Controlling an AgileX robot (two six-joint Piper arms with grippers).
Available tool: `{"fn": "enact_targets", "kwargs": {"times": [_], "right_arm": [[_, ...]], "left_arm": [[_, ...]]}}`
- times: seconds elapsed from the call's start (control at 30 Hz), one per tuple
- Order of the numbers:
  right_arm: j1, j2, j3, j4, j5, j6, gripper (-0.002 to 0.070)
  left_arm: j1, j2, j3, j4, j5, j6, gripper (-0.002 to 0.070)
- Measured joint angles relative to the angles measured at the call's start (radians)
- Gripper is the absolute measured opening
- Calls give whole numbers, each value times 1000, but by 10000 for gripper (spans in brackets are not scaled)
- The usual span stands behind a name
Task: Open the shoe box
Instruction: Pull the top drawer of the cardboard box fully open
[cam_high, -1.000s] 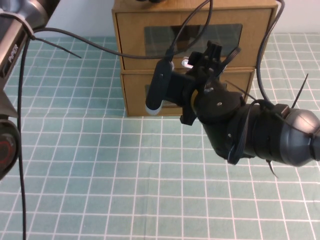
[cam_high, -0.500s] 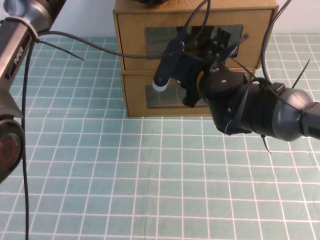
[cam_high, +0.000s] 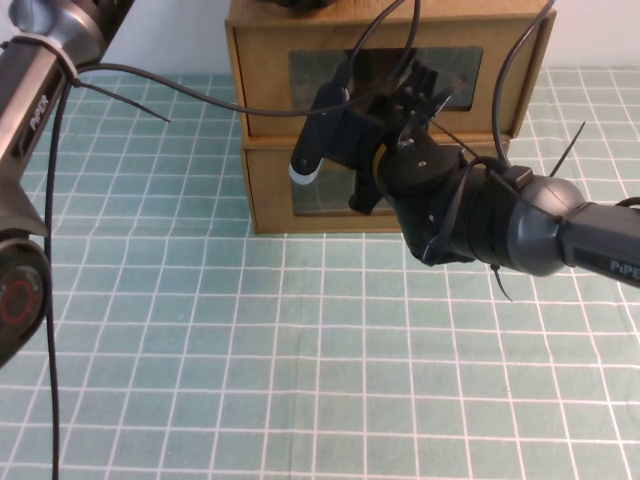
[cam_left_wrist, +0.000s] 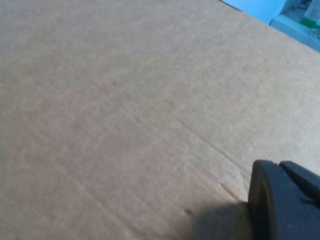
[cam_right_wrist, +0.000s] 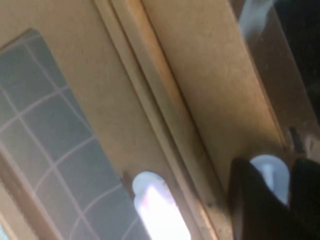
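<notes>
Two brown cardboard shoe boxes with dark front windows stand stacked, the upper box (cam_high: 262, 80) on the lower box (cam_high: 266, 188). My right gripper (cam_high: 424, 88) is pressed against the upper box's front. In the right wrist view its dark fingers (cam_right_wrist: 246, 200) sit on both sides of a small white handle (cam_right_wrist: 270, 172) on that box, and the right gripper (cam_right_wrist: 274, 192) is shut on it. A second white handle (cam_right_wrist: 156, 205) shows by the lower box's window. My left gripper (cam_left_wrist: 286, 202) rests on the upper box's cardboard top (cam_left_wrist: 125, 110); two dark fingertips show, close together.
The boxes stand at the back of a green gridded mat (cam_high: 250, 350). The left arm (cam_high: 35, 90) reaches up along the left edge, and black cables (cam_high: 200, 90) hang across the boxes' front.
The right gripper has risen and moved in toward the upper box's front, shifting a little left. Its jaws have come together round the white handle.
</notes>
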Motion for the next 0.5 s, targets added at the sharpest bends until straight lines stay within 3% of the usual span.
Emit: {"fn": "enact_targets", "kwargs": {"times": [0.5], "right_arm": [[17,0,-12,73,35,-123,125]], "left_arm": [[0,-1,0,12,1,0,-5]]}}
